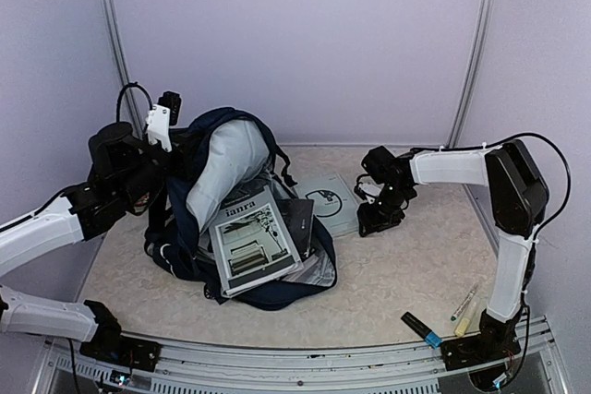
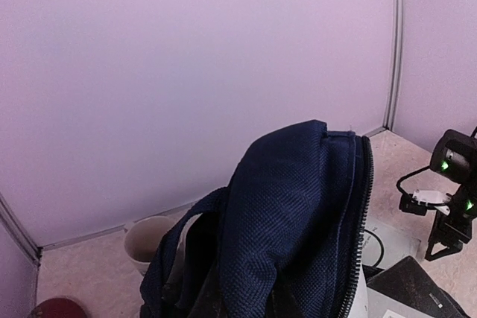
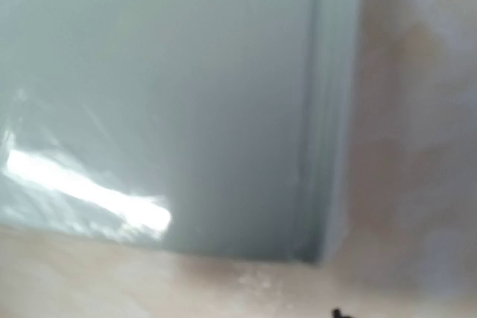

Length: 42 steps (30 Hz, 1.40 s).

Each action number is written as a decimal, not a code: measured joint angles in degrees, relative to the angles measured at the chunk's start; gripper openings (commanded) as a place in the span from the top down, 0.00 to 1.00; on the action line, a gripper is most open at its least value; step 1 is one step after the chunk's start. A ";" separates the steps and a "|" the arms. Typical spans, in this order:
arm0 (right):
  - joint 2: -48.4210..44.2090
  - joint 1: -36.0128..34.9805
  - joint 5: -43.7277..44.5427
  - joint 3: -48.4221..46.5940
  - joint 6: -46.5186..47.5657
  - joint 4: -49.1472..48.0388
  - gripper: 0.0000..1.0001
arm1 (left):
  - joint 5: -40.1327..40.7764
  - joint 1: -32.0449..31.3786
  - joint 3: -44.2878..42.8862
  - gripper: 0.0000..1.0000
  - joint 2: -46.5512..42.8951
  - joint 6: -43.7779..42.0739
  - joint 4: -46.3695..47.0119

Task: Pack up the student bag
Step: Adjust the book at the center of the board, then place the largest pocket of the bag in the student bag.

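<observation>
Left fingers (image 1: 169, 134), half-hidden, grip the bag (image 1: 231, 159) by its raised edge. Right fingers (image 1: 374, 219) over the book (image 1: 334, 193): blurred, cannot tell. Mottled beige table (image 1: 416, 265), lilac walls (image 1: 295, 43).

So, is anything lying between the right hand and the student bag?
Yes: a pale grey booklet lies flat between the right hand and the student bag, reaching a dark notebook poking from its mouth.

Lab booth: plain lilac walls (image 1: 295, 43), robot arms (image 1: 452, 168)
</observation>
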<state>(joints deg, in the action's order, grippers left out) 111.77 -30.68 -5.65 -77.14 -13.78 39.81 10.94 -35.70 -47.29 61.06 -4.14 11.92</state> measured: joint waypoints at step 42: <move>-2.25 -1.20 1.95 5.57 -4.33 -6.62 0.04 | 5.49 -0.37 -14.16 0.16 1.99 -6.71 -17.46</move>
<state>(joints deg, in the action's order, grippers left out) 109.51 -31.88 -3.70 -71.57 -18.11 33.19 16.43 -36.07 -61.45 63.05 -10.85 -5.54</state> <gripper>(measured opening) 0.896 0.730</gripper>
